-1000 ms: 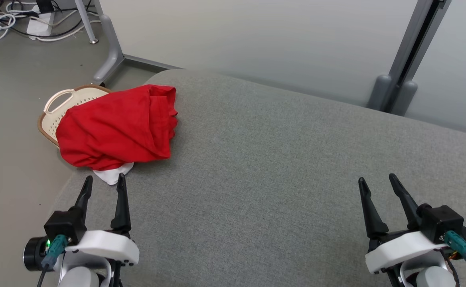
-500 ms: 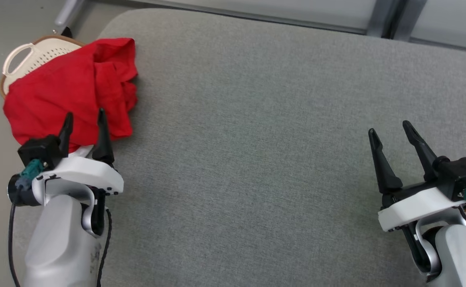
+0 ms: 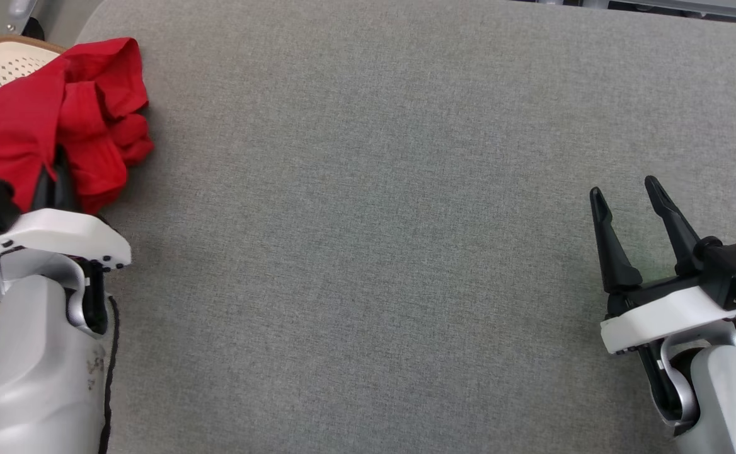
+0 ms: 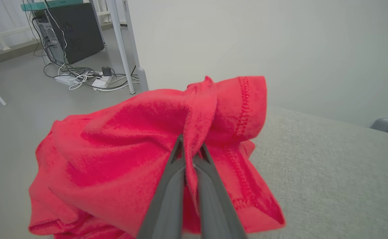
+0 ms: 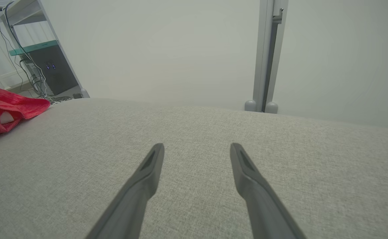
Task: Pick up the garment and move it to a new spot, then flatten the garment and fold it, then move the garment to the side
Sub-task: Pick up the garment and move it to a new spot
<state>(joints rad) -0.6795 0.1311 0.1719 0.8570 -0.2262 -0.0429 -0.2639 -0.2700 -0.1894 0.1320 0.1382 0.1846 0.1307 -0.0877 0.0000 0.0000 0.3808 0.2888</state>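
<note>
While my left end effector (image 4: 191, 146) is pressing its two fingers together, it is pinching a raised fold of the red garment (image 4: 131, 132) between them, as the centre of the left wrist view is showing. In the head view that end effector (image 3: 53, 180) is sitting at the left edge of the frame, its dark fingers mostly buried in the cloth. The garment (image 3: 21, 126) is lying bunched in the upper left of the head view, partly on the corner of the grey table (image 3: 374, 221) and partly over a cream basket (image 3: 2, 63) whose perforated rim is peeking out at the top left corner. A stitched hem is curling up at the top of the heap in the left wrist view, and the table (image 4: 330, 166) is stretching across the lower right there. At the upper left of that view, cables (image 4: 81, 78) are trailing over the floor beside a dark case (image 4: 71, 31).

My right end effector (image 3: 624, 189) is showing at the lower right of the head view with its fingers spread apart and holding nothing, well apart from the garment. In the right wrist view the same end effector (image 5: 197, 146) is pointing across bare table (image 5: 194, 132), while the garment (image 5: 1, 113) is showing at the left edge with a small white patch among its folds.
</note>
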